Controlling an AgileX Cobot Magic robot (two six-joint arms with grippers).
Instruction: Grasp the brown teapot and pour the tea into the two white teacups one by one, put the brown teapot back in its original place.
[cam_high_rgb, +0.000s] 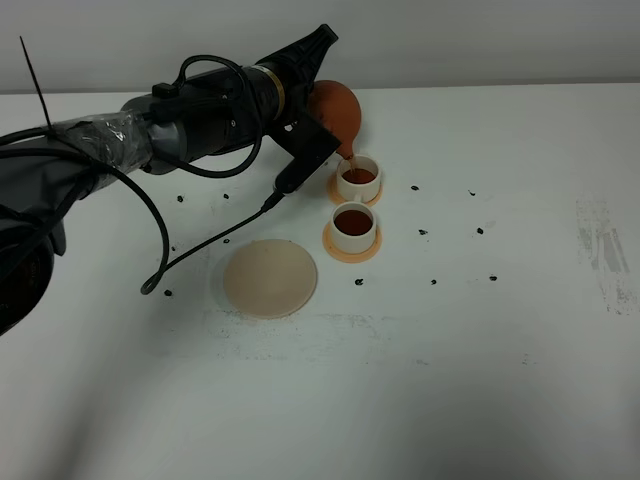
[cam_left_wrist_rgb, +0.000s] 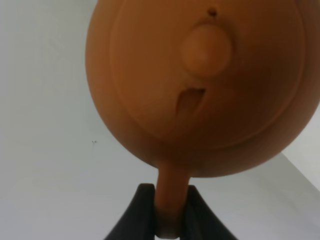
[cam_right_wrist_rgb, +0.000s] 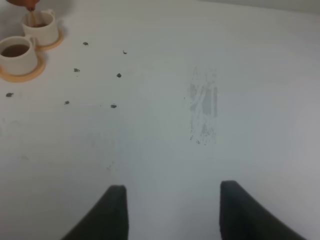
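The brown teapot (cam_high_rgb: 335, 112) is held tilted above the far white teacup (cam_high_rgb: 358, 178), its spout over the cup's rim, and a thin stream of tea runs into the cup. The near white teacup (cam_high_rgb: 353, 228) holds dark tea. Each cup stands on an orange coaster. My left gripper (cam_left_wrist_rgb: 167, 212) is shut on the teapot's handle, and the teapot's lid and knob (cam_left_wrist_rgb: 206, 50) fill the left wrist view. The pale beige disc (cam_high_rgb: 270, 278) lies bare, nearer the front and left of the cups. My right gripper (cam_right_wrist_rgb: 172, 210) is open and empty over bare table; both cups show in its view (cam_right_wrist_rgb: 41, 27), (cam_right_wrist_rgb: 18, 54).
Small dark specks (cam_high_rgb: 433, 281) dot the white table around the cups. A grey scuffed patch (cam_high_rgb: 605, 250) marks the table at the right. A black cable (cam_high_rgb: 200, 245) hangs from the left arm down to the table beside the disc.
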